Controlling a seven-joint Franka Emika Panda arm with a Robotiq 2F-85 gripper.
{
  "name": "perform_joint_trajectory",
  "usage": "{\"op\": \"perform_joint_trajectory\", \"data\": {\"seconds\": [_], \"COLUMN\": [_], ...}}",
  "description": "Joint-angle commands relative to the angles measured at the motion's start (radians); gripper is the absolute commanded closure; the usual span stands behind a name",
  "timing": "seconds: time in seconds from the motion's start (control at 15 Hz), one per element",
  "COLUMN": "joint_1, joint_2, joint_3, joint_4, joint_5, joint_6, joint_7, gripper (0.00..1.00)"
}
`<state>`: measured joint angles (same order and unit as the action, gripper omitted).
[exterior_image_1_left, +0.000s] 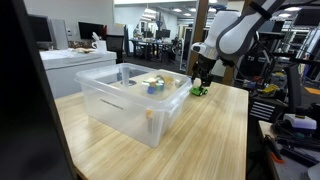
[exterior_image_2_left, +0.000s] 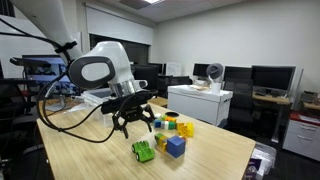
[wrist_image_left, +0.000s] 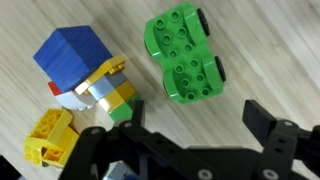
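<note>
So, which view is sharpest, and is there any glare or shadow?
Wrist view: sharpest, green car evenly lit, the hand dark and soft. In an exterior view, the background is brighter than the bin. In an exterior view, the blue block looks small, with a faint shadow.

We look in on an open-plan office lab: monitors (exterior_image_2_left: 268, 78) line the left, ceiling light panels (exterior_image_1_left: 150, 12) run over distant workstations (exterior_image_1_left: 150, 45) at upper centre, and a wooden desk (exterior_image_2_left: 215, 150) fills the foreground.

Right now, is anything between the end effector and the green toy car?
Nothing visible. The open end effector hangs close above the green toy car; the blue block lies off to one side.
</note>
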<state>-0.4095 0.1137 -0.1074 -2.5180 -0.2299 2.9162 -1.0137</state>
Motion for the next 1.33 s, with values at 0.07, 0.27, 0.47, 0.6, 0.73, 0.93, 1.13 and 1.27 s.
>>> {"op": "perform_joint_trajectory", "data": {"seconds": [0.07,0.27,0.47,0.6,0.73,0.93,1.13,1.27], "joint_1": [-0.178,-0.279,-0.341,-0.31,-0.318,-0.31,-0.298,-0.287], "joint_2": [0.039,0.08,0.121,0.136,0.145,0.153,0.153,0.155], "joint_3": [0.176,0.235,0.239,0.19,0.189,0.194,0.193,0.184], "joint_4": [0.029,0.059,0.084,0.086,0.079,0.069,0.066,0.067], "joint_5": [0.091,0.166,0.203,0.237,0.268,0.306,0.33,0.33], "joint_6": [0.019,0.009,-0.006,-0.008,-0.014,-0.021,-0.022,-0.023], "joint_7": [-0.324,-0.54,-0.673,-0.728,-0.77,-0.808,-0.835,-0.841], "gripper": [0.0,0.0,0.0,0.0,0.0,0.0,0.25,0.33]}}
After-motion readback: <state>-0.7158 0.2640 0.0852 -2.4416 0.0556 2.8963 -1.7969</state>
